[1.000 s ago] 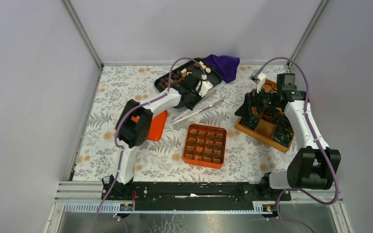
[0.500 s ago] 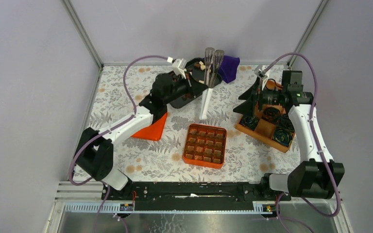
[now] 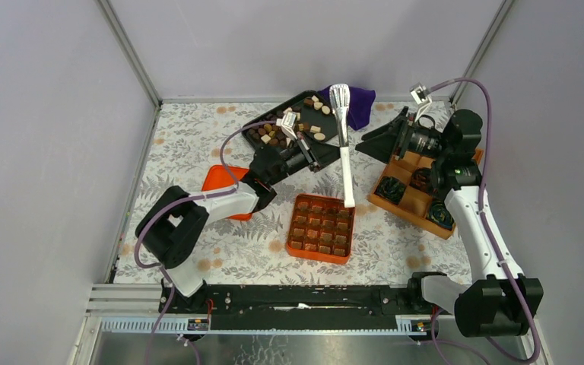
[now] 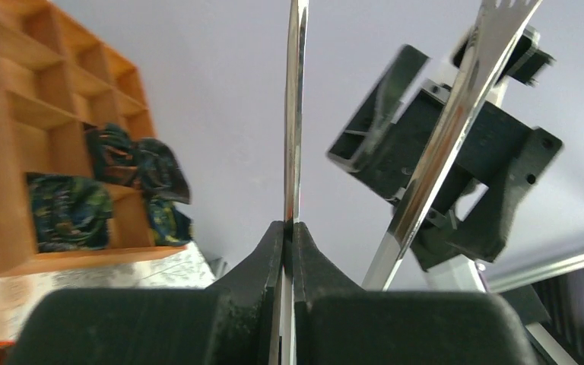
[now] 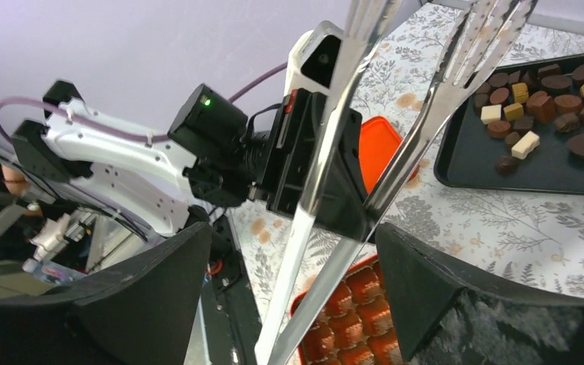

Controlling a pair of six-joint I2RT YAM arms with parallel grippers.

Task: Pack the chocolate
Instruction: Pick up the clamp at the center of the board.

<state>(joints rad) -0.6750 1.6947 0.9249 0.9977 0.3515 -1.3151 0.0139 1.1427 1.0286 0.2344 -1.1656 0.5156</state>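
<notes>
I have the black tray [image 5: 563, 171] at the far side of the table, carrying the loose chocolate [image 3: 271, 137]: dark, mid-brown and cream pieces scattered over it. The orange compartment box [image 3: 318, 258] sits nearer me at the middle, and its cells show brown squares, one to a cell as far as I can tell. The wooden divided crate [image 4: 0, 190] on the right holds dark green crinkled rolls [image 4: 68, 209] in several compartments. An orange lid [image 3: 214, 176] lies flat left of the box, partly under my left arm; a purple cloth [image 3: 357, 103] is bunched behind the tray.

My left gripper [image 4: 290, 228] is pinched tight on one blade of the metal tongs [image 3: 344, 148], the other blade standing free beside it. The tongs stand steeply, heads up over the tray's right end, tail by the box's far right corner. My right gripper [image 5: 295, 232] has its jaws spread wide with the tongs still just beyond the fingertips; I cannot see either pad touching.

A second ago the tongs lay flat on the table between tray and box, and the right gripper was down at the crate. Half a second ago the tongs were raised but further left. Now they have shifted right and the right gripper has come up beside them; tray, box and crate have not moved.
</notes>
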